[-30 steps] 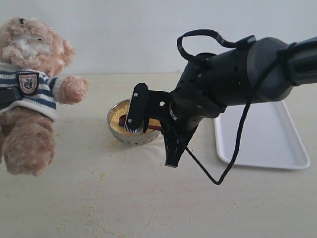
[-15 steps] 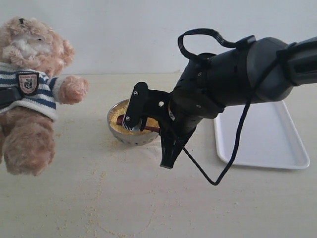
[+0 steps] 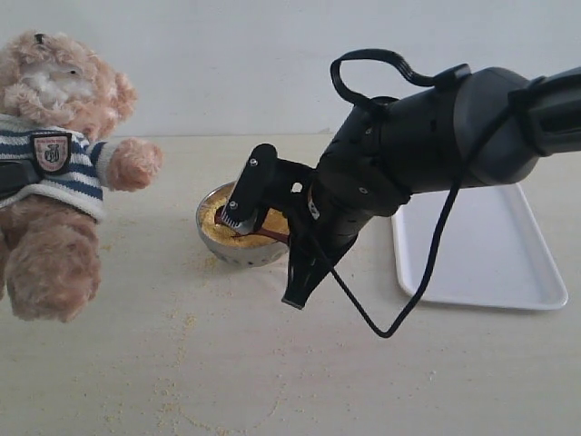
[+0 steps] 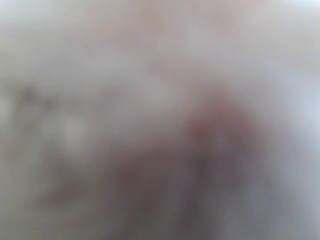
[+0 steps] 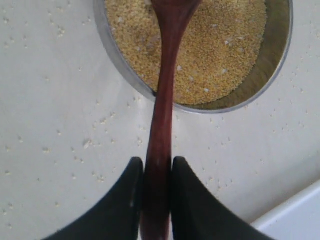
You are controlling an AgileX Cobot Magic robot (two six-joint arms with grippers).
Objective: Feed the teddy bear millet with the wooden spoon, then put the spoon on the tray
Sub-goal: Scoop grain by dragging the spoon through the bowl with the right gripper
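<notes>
While right gripper [image 5: 156, 164] clamps one wooden spoon [image 5: 163, 100] over one bowl [image 5: 279, 47], left gripper [image 3: 9, 179] unclear.

I have the teddy bear [image 3: 54, 163] at far left. My right arm [image 3: 427, 136] bends over the steel bowl [image 3: 211, 240] of millet [image 3: 214, 227], with the wooden spoon [image 3: 276, 234] reaching in. Grains dot the worktop [image 3: 300, 381], and the tray [image 3: 490, 259] lies right.

Glossy black arm [image 3: 436, 136] with looping black cable [image 3: 368, 54] and black gripper [image 5: 157, 167].

Lab test bench: robot arm [image 3: 427, 136], grain-strewn tabletop [image 3: 272, 381], blank white wall [image 3: 227, 64].
</notes>
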